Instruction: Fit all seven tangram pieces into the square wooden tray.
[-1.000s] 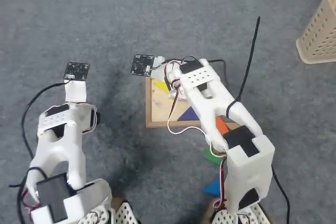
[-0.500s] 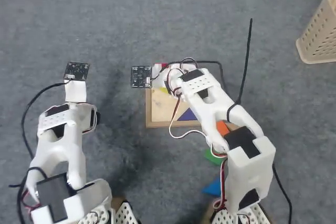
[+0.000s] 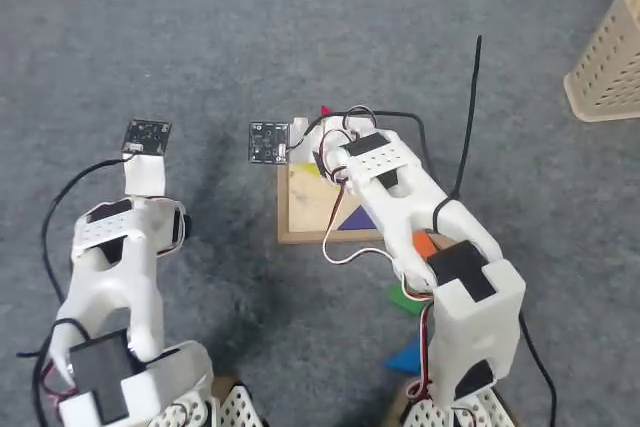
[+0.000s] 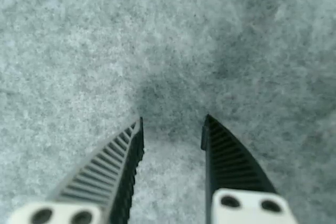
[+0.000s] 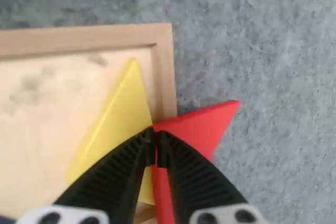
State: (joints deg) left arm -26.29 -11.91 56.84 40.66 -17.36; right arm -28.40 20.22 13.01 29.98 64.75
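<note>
Red triangle (image 5: 202,127) lies loose under the shut, empty right jaws, just past their tips, across the rim of the wooden tray (image 5: 79,40) beside the yellow triangle (image 5: 118,124). Step in hand: seating this piece. The next move likely calls for shifting it inward and laying it flat. Left jaws stand spread over the grey worktop (image 4: 79,35).

Robotics lab: tabletop arms (image 3: 400,182), grey felt (image 3: 200,57)
</note>
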